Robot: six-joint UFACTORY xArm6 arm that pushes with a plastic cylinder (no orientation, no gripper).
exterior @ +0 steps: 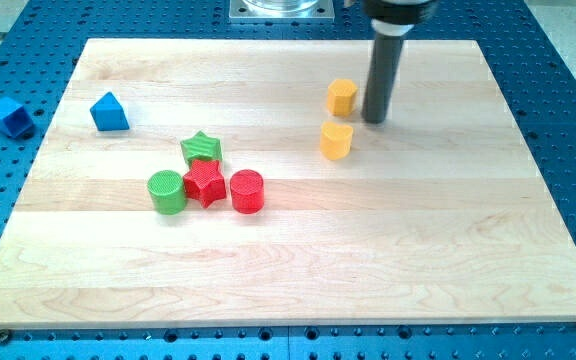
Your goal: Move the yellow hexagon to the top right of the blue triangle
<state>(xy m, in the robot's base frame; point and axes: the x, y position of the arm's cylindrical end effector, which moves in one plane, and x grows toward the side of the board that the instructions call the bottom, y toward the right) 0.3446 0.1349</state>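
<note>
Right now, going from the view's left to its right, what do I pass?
Blue cube → blue triangle → green cylinder → red cylinder → my tip. The stars and the two yellow blocks overlap in order, so they're omitted.

So the arm comes in from the view's top, right of centre, and all you really see of it is a fat black collar cut off by the frame edge. Below that hangs the straight dark rod, pretty much upright, maybe leaning a hair toward the view's left at the bottom. My tip (374,119) is down at desk level in the upper right-of-middle part of the view. The rest of the arm is out of shot, so can't say how it's posed.
</note>
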